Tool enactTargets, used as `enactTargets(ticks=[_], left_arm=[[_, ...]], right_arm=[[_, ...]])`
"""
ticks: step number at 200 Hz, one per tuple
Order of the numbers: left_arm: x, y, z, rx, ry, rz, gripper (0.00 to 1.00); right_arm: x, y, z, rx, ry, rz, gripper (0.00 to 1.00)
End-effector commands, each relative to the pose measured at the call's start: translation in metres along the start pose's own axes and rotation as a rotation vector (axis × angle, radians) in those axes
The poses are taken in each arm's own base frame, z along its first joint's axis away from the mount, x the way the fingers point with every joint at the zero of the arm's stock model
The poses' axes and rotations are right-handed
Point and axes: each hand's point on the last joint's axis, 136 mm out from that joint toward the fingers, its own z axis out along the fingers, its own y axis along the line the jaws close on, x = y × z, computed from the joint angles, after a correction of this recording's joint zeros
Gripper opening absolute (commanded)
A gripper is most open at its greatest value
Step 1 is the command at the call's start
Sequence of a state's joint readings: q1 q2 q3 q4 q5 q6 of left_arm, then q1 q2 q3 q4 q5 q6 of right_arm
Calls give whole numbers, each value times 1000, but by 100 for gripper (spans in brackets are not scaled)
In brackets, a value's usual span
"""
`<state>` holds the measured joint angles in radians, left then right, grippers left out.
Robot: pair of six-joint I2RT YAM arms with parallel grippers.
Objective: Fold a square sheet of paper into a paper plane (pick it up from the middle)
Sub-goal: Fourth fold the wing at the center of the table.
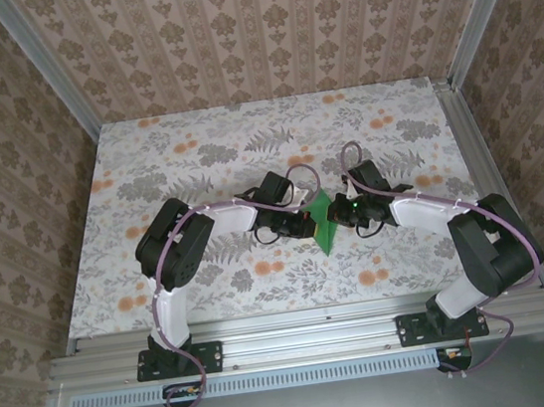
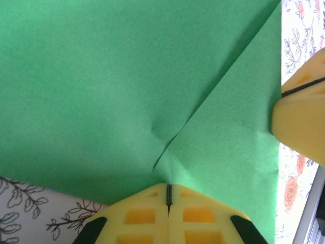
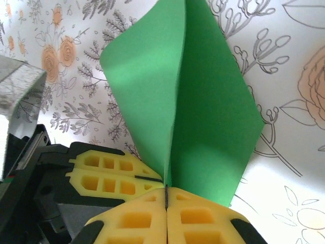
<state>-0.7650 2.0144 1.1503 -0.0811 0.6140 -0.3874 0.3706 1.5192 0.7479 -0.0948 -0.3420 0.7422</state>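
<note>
Mid-table between the arms, pinching the paper (image 1: 323,229) from 9 o'clock with the left gripper (image 2: 168,195) and from 3 o'clock with the right gripper (image 3: 166,195), both clamped on it, holding its long axis along 12-to-6, equally near.

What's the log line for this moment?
stage: folding in progress | left gripper: shut on green paper | right gripper: shut on green paper | green paper: creased, folded over, not yet a plane | location: middle of table

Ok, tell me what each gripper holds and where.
Both hold the green paper: left gripper pinches its edge at a crease, right gripper pinches a fold's end.
</note>
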Motion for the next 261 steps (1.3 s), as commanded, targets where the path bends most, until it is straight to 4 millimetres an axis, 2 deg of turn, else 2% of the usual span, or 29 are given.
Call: enactTargets(ticks=[1,84,140,173,226,261], left_arm=[[44,33,4,-112,135,-81,0],[44,32,5,-102,133,-76,0],[45,31,6,-95,132,-76,0],[44,31,6,-90,127,-78,0],[44,29,3,-86,123,-72,0],[39,24,-3,-83,100,-57,0]], right_arm=[[-8,3,0,20,-25,-38,7],[9,17,11,52,47,-160,3],[21,9,13,126,99,-227,3],[25,6,19,116,111,-203,3],[15,23,24,26,73,-134,3],[15,19,28,37,84,-111,3]])
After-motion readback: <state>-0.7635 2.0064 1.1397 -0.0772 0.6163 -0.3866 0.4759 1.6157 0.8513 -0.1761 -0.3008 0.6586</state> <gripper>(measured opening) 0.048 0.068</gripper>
